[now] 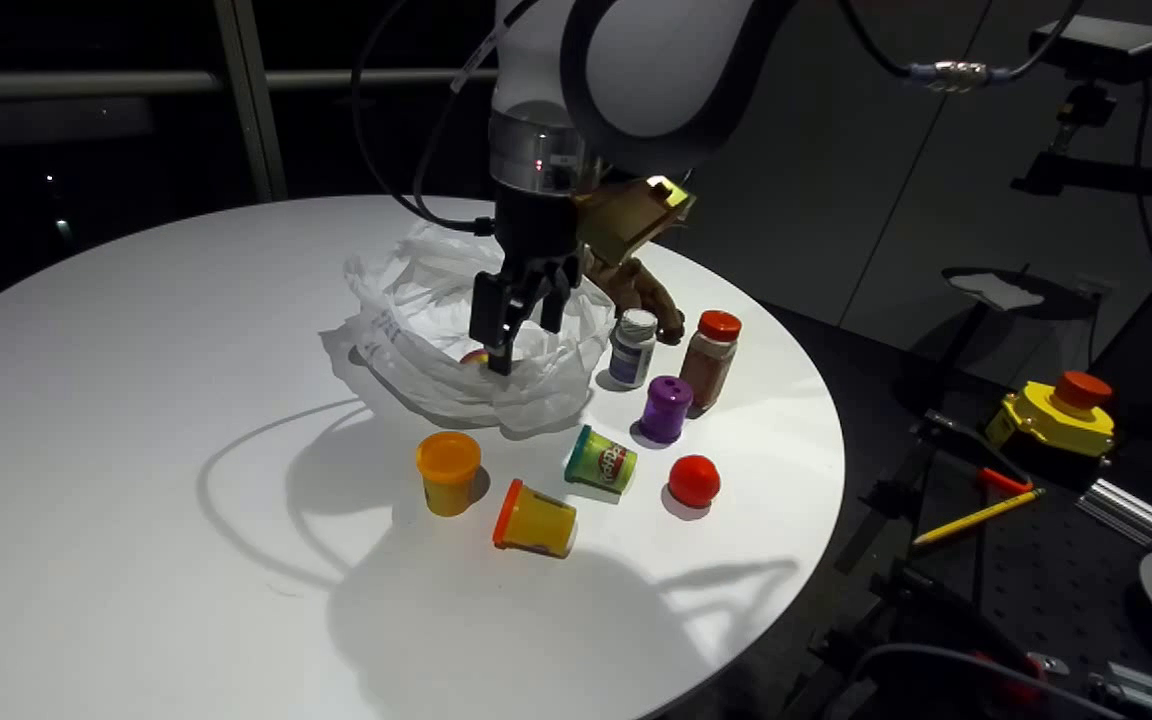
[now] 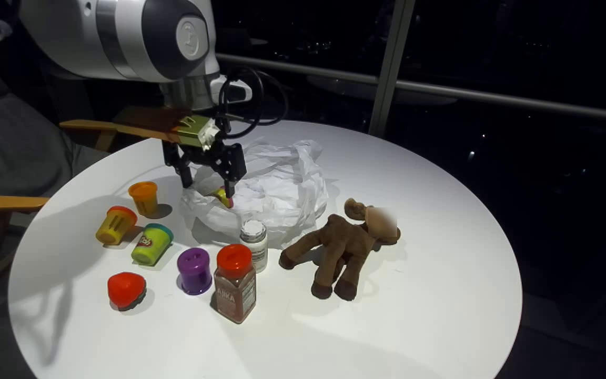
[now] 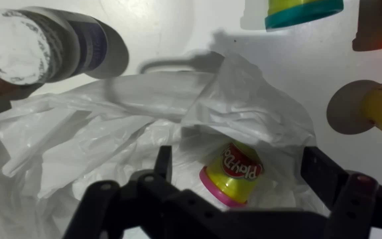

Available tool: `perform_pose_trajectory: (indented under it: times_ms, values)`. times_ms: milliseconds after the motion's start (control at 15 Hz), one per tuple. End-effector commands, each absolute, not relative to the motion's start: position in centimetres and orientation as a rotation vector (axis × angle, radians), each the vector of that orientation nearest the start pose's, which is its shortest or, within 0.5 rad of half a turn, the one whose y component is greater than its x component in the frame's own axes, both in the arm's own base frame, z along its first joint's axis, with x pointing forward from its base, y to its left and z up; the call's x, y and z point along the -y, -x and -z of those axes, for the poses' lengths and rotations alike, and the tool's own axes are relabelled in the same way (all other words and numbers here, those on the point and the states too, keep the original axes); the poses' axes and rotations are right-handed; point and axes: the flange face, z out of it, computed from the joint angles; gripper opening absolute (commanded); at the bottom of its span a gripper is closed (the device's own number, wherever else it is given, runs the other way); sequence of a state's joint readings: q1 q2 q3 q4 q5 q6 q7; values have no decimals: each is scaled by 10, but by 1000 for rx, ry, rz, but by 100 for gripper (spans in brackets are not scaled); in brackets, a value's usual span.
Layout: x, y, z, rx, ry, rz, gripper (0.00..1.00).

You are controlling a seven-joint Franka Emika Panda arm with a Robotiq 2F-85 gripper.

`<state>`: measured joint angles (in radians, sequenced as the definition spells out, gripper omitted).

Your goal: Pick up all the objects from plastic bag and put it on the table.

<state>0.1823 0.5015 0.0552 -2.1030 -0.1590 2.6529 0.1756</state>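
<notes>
Well, round white table [image 1: 136,450], wrinkled plastic bag [image 2: 282,189], pink-lidded Play-Doh tub [image 3: 232,174] inside

At the bag's rim the gripper [image 2: 208,185] stands unclenched, jaws wide, that tub between them in the wrist view. Out on the table are a brown plush animal [image 2: 346,241], a red-capped jar [image 2: 235,288], a white-capped bottle [image 1: 632,352], a purple container [image 1: 666,410], a teal-lidded Play-Doh tub [image 2: 151,246] and a red-lidded yellow tub [image 1: 542,522], both on their sides, an upright orange-lidded tub [image 1: 448,475] and a red ball [image 1: 694,481]
</notes>
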Motion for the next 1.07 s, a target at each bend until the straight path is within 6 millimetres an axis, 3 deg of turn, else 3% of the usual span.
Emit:
perform_pose_trajectory:
  times_ms: [0, 467, 1000]
  values:
    - [-146, -593, -182, 250, 3156, 169, 100]
    - [-129, -619, -194, 124, 3164, 246, 100]
    - [-134, -599, -164, 162, 3178, 132, 100]
